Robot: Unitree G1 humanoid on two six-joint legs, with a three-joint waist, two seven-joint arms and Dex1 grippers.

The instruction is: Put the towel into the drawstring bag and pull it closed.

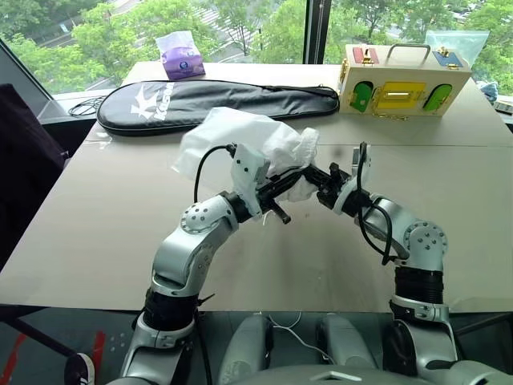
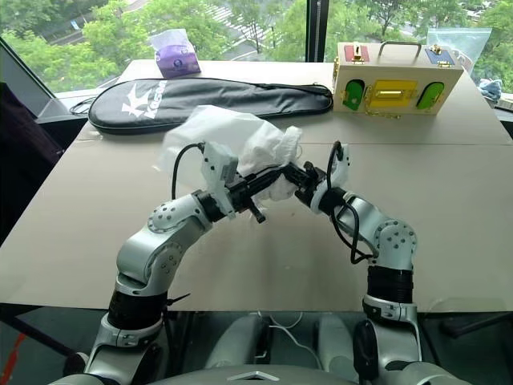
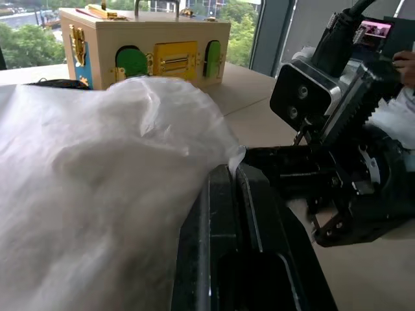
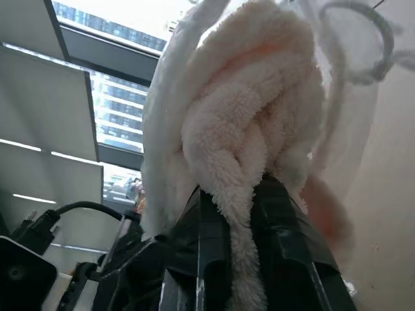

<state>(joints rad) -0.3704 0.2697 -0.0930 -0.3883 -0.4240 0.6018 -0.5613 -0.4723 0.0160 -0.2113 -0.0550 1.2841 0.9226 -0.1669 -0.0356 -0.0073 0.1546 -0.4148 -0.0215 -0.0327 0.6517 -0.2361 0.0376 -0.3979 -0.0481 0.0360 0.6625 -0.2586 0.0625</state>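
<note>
The drawstring bag (image 1: 228, 136), a thin crinkly white pouch, hangs above the table in front of me, and my left gripper (image 1: 304, 172) is shut on its edge. In the left wrist view the bag (image 3: 97, 181) billows beside the closed fingers (image 3: 224, 194). The towel (image 4: 253, 129), a fluffy off-white lump, is pinched by my right gripper (image 4: 240, 220), which is shut on it. The towel (image 1: 302, 147) sits at the bag's mouth, partly wrapped by the bag fabric. A cord loop (image 4: 363, 39) of the bag hangs beside the towel. The two grippers nearly meet, the right gripper (image 1: 319, 176) facing the left.
On the beige table (image 1: 96, 216), a long black racket case (image 1: 216, 103) lies behind the bag. A purple packet (image 1: 181, 56) sits at the far left, and a wooden latch box (image 1: 397, 80) at the far right, with a clear plastic bag (image 1: 457, 44) behind it.
</note>
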